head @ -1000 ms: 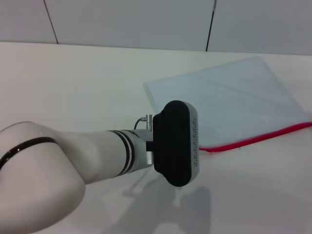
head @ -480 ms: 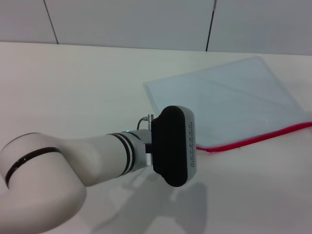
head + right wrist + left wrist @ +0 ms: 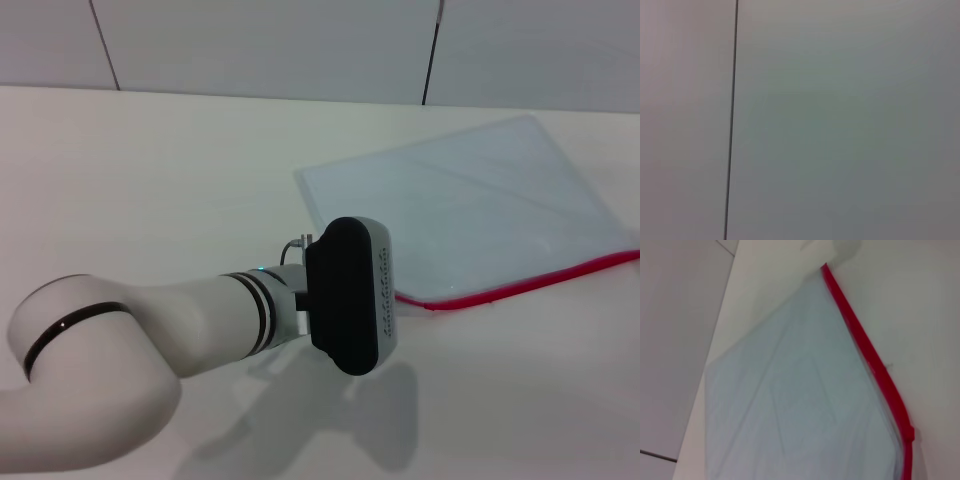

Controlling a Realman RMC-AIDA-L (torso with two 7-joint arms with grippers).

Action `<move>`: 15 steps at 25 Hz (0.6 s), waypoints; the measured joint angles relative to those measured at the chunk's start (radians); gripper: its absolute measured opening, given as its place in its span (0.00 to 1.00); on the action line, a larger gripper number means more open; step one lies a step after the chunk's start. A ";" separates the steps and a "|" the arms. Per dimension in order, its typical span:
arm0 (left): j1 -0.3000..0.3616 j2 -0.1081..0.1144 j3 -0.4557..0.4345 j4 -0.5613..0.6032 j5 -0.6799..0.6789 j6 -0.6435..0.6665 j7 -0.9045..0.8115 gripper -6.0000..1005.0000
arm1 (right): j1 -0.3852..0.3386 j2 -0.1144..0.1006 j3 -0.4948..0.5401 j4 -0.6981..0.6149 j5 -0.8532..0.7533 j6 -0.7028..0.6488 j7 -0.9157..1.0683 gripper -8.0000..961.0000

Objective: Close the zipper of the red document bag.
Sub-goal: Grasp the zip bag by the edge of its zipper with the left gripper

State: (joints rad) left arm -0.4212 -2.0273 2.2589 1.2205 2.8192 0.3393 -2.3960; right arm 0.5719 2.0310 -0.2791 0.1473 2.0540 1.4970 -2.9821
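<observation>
1. Head view: red document bag lies flat on the white table, right of centre, with the zipper along its near edge.
2. Left gripper hangs just left of the zipper's near-left end; its black housing hides the fingers, so its grip cannot be told.
3. Left wrist view shows the zipper close up; no slider is discernible.
4. Right wrist view shows only a blank wall; the right gripper is unseen.
5. No readable writing.

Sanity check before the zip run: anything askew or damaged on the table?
Nothing stands out. The red document bag lies flat, angled to the table edge, zipper intact along its near edge. Left hand isn't visible behind its wrist.
</observation>
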 joint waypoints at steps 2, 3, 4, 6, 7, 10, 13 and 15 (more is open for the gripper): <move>-0.009 0.000 0.000 -0.021 -0.003 -0.019 0.000 0.50 | 0.000 0.000 0.000 0.000 0.000 0.001 0.000 0.90; -0.012 0.000 0.000 -0.031 -0.004 -0.028 0.000 0.49 | 0.001 0.000 0.000 0.000 0.000 0.001 0.000 0.90; -0.016 0.000 0.001 -0.041 -0.006 -0.035 0.000 0.47 | 0.001 0.000 0.000 0.000 0.000 0.001 0.000 0.90; -0.023 -0.001 0.002 -0.056 -0.017 -0.044 0.000 0.45 | 0.002 0.000 0.000 0.001 0.000 0.002 0.000 0.90; -0.025 -0.001 0.002 -0.059 -0.022 -0.046 0.000 0.44 | 0.002 0.000 0.000 0.001 0.000 0.002 0.000 0.90; -0.034 -0.002 0.002 -0.076 -0.047 -0.061 0.000 0.40 | 0.002 0.000 0.000 0.002 0.000 0.003 0.000 0.90; -0.039 -0.002 0.002 -0.099 -0.066 -0.108 -0.001 0.36 | 0.001 0.000 0.000 0.002 0.000 0.003 0.000 0.90; -0.039 -0.002 0.002 -0.109 -0.066 -0.126 -0.001 0.34 | 0.000 0.000 -0.002 0.001 0.000 0.003 0.000 0.90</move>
State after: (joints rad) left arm -0.4602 -2.0297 2.2614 1.1113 2.7529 0.2129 -2.3974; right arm 0.5723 2.0310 -0.2816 0.1487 2.0540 1.5003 -2.9821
